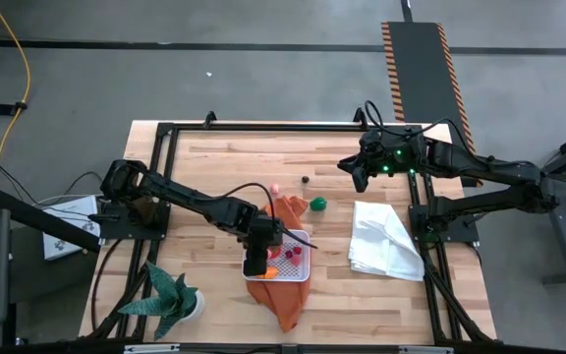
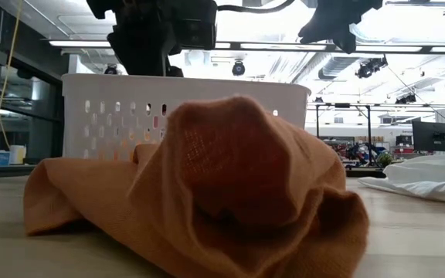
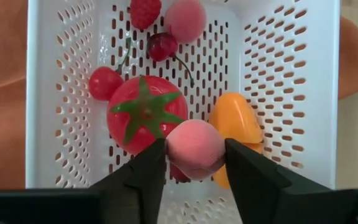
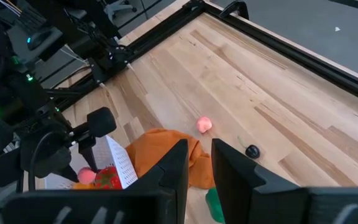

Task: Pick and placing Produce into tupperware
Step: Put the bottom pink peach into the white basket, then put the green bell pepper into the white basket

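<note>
The white perforated tupperware [image 1: 299, 273] [image 3: 61, 93] sits on an orange cloth [image 1: 283, 300] near the table's middle. Inside it lie a red tomato [image 3: 143, 112], cherries [image 3: 104, 82], a raspberry [image 3: 145, 11], a pink fruit [image 3: 185, 18] and an orange piece [image 3: 235, 121]. My left gripper [image 1: 254, 265] [image 3: 194, 155] reaches down into it, opening around a round pink fruit [image 3: 194, 148]. My right gripper [image 1: 359, 180] [image 4: 199, 155] hovers high at the far right, its fingers a narrow gap apart and holding nothing. Loose pink [image 1: 274, 187], dark [image 1: 305, 180] and green [image 1: 317, 204] produce lies on the table. My left gripper has the round pink fruit between its two fingers. The fingers come from above, slanting steeply down into the tupperware. The fruit sits just over the tomato and the orange piece; whether it rests on them I cannot tell.
A crumpled white cloth [image 1: 386, 241] [image 2: 431, 174] lies right of the tupperware. A green spiky potted plant [image 1: 170, 300] stands at the near left corner. The orange cloth [image 2: 230, 177] bunches up in front of the tupperware [image 2: 114, 116]. Bare wood stretches along the far side.
</note>
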Available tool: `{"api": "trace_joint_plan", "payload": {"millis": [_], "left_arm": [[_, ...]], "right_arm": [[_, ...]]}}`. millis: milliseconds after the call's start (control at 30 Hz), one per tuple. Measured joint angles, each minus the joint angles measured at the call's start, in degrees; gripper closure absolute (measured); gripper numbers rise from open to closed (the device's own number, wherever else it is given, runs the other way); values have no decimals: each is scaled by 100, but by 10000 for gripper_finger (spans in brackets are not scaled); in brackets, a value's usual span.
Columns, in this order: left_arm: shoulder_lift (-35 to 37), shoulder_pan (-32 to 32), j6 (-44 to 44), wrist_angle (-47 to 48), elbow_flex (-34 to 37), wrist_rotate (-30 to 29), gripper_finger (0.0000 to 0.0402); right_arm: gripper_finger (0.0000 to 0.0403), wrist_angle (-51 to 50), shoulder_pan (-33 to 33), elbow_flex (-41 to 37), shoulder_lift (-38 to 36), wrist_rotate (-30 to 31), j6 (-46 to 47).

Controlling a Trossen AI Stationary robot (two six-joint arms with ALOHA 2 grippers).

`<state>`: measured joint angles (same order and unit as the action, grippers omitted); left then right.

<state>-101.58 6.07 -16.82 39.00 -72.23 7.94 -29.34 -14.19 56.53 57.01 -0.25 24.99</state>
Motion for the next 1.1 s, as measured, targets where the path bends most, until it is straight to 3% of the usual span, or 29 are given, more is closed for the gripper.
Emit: {"api": "trace_joint_plan", "payload": {"millis": [233, 400, 800, 1100], "left_arm": [[0, -2, -38, 2, 0, 64, 183], [0, -2, -46, 2, 0, 214, 169], [221, -4, -171, 388, -283, 631, 243], [269, -9, 89, 1741, -1297, -453, 260]], "right_arm": [[340, -1, 1, 0, 0, 2, -1], [340, -1, 1, 0, 0, 2, -51], [340, 1, -1, 0, 0, 2, -66], [340, 1, -1, 0, 2, 2, -92]]}}
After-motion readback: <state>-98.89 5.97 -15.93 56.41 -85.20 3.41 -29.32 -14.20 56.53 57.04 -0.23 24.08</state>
